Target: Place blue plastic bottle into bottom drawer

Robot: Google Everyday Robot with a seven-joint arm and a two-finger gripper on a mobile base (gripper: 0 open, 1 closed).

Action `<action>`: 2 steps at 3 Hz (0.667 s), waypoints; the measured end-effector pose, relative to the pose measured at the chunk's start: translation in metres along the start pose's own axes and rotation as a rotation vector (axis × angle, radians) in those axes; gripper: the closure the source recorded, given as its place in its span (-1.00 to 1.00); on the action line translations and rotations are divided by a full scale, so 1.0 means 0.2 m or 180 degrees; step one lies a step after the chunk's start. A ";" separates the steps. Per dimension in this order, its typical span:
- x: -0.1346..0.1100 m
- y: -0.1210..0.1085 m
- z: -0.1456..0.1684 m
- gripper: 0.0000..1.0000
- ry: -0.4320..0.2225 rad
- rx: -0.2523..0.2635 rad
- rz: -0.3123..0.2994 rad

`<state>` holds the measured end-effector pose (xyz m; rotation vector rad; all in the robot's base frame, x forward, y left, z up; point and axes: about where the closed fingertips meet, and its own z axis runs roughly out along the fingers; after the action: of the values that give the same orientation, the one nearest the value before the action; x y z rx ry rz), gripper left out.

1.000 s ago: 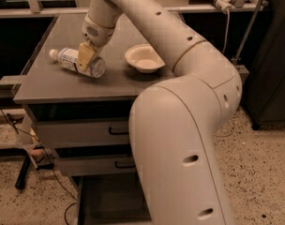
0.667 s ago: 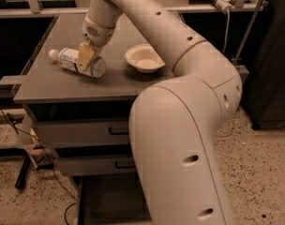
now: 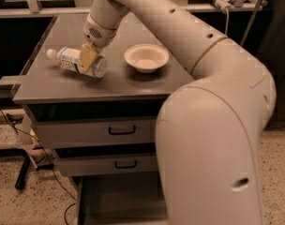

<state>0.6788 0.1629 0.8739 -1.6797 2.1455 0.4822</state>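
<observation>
The blue plastic bottle (image 3: pixel 70 60) lies on its side on the grey cabinet top (image 3: pixel 63 86), white cap pointing left. My gripper (image 3: pixel 89 59) reaches down from the upper right and is shut on the bottle near its base. One tan finger (image 3: pixel 87 57) lies across the bottle's near side; the other is hidden behind it. The bottle still rests on the top. The bottom drawer (image 3: pixel 123 196) is pulled out at the foot of the cabinet and shows as a shallow grey tray, partly hidden by my arm.
A white bowl (image 3: pixel 146 57) stands on the cabinet top right of the bottle. Two upper drawers with black handles (image 3: pixel 122 131) are shut. My large arm (image 3: pixel 213 139) fills the right foreground. Cables and a black stand leg (image 3: pixel 25 172) lie on the floor at left.
</observation>
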 end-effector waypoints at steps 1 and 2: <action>0.10 0.12 -0.05 1.00 -0.0012 0.0090 0.0073; 0.25 0.28 -0.09 1.00 0.0029 0.0143 0.0214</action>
<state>0.6125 0.1241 0.8680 -1.5933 2.2085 0.4427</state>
